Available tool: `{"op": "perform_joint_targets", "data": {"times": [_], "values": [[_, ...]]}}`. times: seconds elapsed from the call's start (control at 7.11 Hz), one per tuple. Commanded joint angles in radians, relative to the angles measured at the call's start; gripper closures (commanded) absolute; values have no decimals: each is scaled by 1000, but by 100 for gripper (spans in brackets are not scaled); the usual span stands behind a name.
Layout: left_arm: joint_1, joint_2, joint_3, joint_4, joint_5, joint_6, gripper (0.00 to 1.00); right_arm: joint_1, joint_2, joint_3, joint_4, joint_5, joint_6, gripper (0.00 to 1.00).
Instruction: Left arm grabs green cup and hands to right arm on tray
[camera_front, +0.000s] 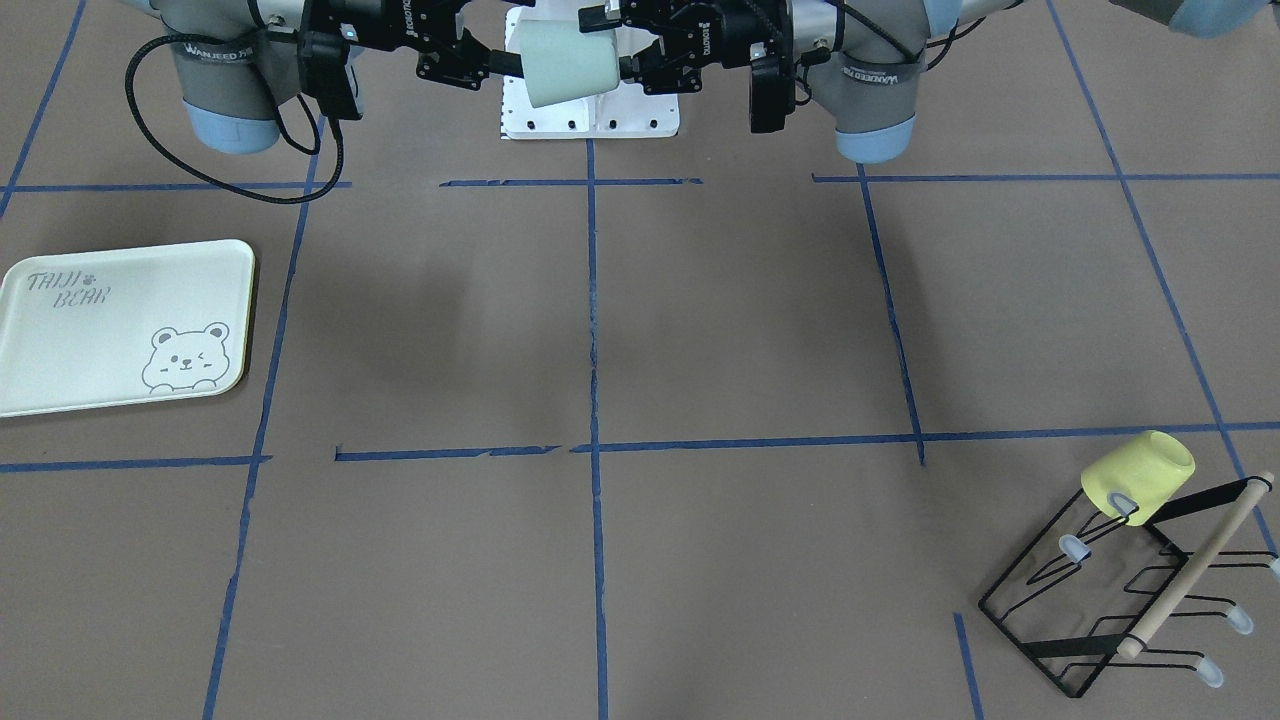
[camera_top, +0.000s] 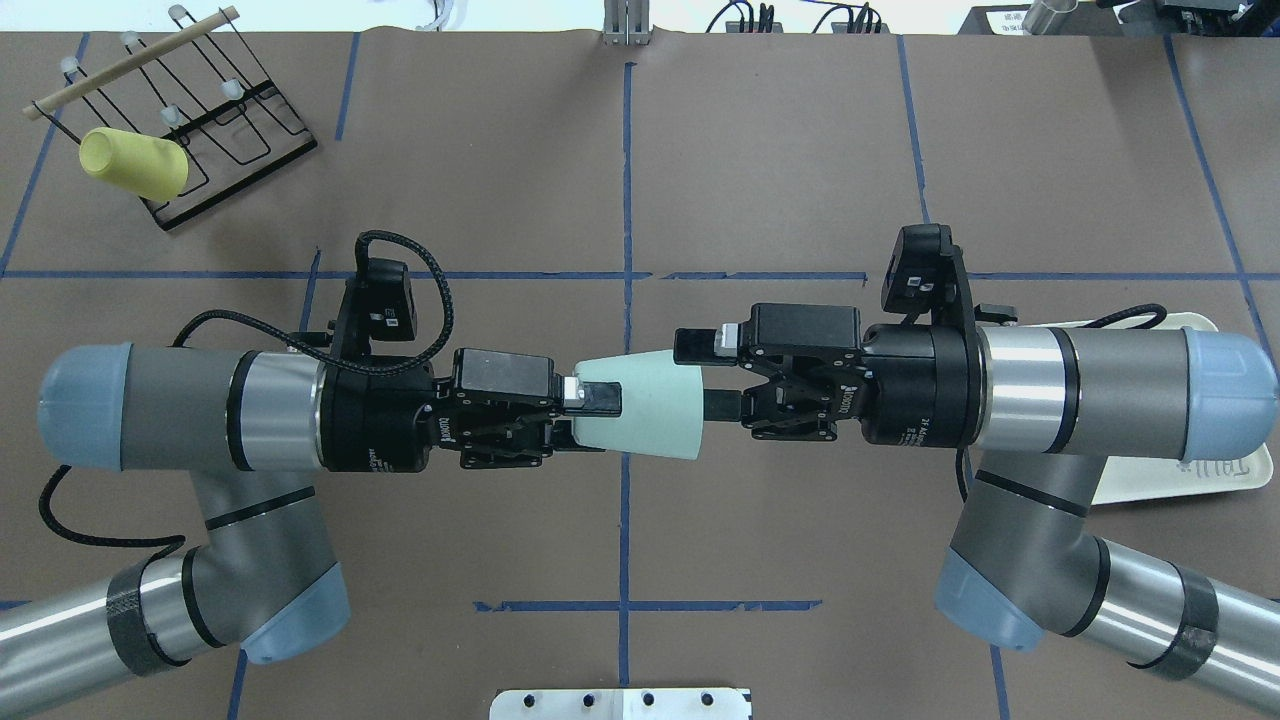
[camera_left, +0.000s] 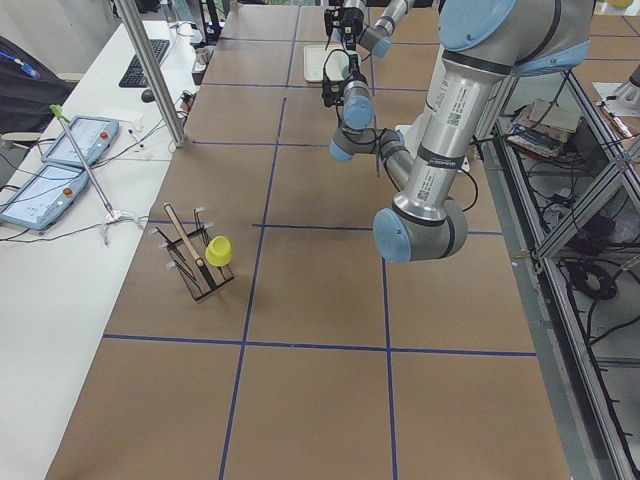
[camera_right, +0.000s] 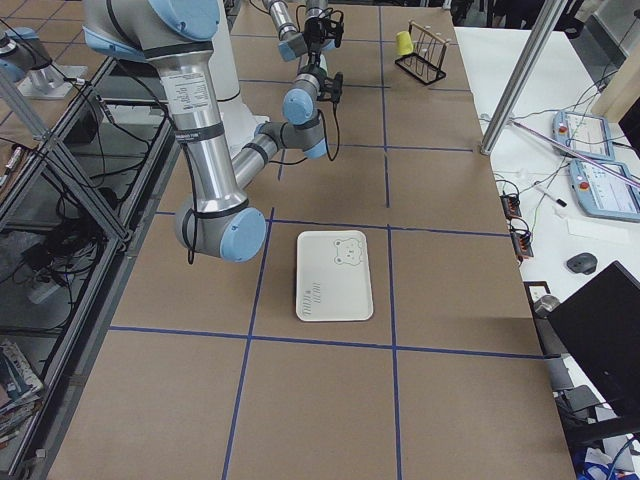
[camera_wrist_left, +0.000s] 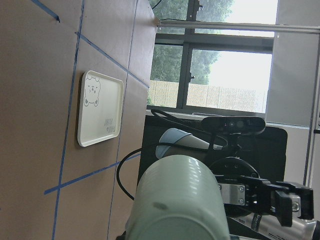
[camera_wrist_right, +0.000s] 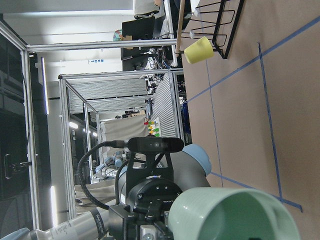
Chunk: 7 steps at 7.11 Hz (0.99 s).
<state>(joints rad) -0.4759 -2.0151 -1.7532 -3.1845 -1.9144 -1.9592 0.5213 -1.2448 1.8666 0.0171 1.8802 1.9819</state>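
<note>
The cup (camera_top: 650, 408) hangs over the counter (camera_top: 800, 150), at its middle, between my left fingers (camera_top: 598, 397) and right fingers (camera_top: 722, 405). The tray (camera_top: 1140, 482) lies beneath my right arm (camera_top: 1100, 385); a rack (camera_top: 240, 120) bearing another cup (camera_top: 135, 162) stands far left.

Bright, even light from above fills the fixed views, which are sharp and free of glare; the arms throw only faint, soft-edged shadows on the table (camera_front: 700, 330). In the left wrist view the window (camera_wrist_left: 227, 75) burns out to white, and the green cup (camera_wrist_left: 177, 200), close to the lens, is soft. The right wrist view is dim at its left, with glowing strip lights (camera_wrist_right: 52, 205)
</note>
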Motion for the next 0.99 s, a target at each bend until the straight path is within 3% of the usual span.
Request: {"op": "perform_joint_targets", "data": {"times": [0.0,0.14,0.42,0.56,0.84], "values": [[2,-4,-2,0,0,-4,61,-10,2,-1,1,-7,0,11],[2,-4,-3,-2,0,-29,62,-17,1,0,1,-9,0,16],[2,-4,-5,-2,0,-30,62,-23,1,2,1,-7,0,48],[2,-4,-5,-2,0,-30,62,-21,2,2,1,-7,0,54],[2,-4,-5,-2,0,-30,62,-21,2,0,29,-12,0,54]]}}
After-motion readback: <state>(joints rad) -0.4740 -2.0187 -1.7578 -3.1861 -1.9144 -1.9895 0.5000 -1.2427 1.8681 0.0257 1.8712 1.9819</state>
